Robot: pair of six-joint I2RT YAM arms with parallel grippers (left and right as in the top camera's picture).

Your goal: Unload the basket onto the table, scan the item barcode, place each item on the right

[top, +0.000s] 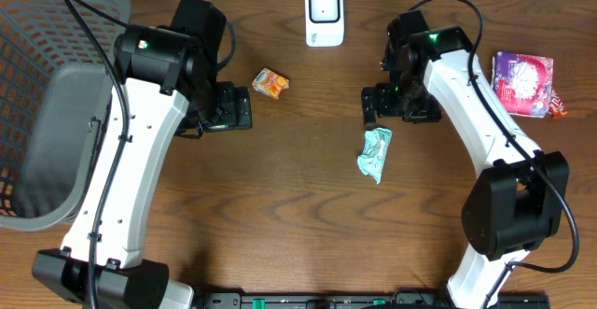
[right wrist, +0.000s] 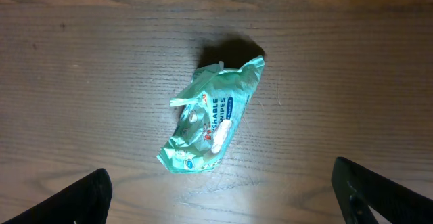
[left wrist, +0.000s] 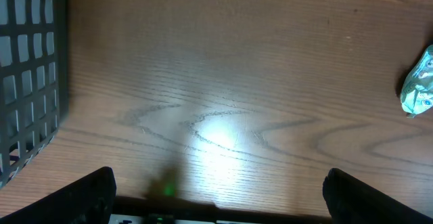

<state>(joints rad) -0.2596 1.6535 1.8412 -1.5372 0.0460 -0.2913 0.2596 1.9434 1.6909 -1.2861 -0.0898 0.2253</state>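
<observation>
A white barcode scanner [top: 324, 15] stands at the table's far edge. In front of it a crumpled green wipes pack [top: 375, 153] lies flat on the wood; no barcode shows on it. My right gripper [top: 373, 104] hovers just behind the pack, open and holding nothing. Seen from the right wrist, the pack [right wrist: 210, 119] lies ahead of the gripper [right wrist: 223, 197], between its spread fingers [right wrist: 382, 193]. My left gripper [top: 238, 108] is open and holding nothing, over bare wood [left wrist: 220, 204]. The pack [left wrist: 419, 82] shows at the right edge of the left wrist view.
A small orange snack packet [top: 270, 82] lies beside the left gripper. A purple packet [top: 524, 82] sits at the far right. A dark mesh basket [top: 47, 94] fills the left end of the table, and its wall [left wrist: 27, 68] shows in the left wrist view.
</observation>
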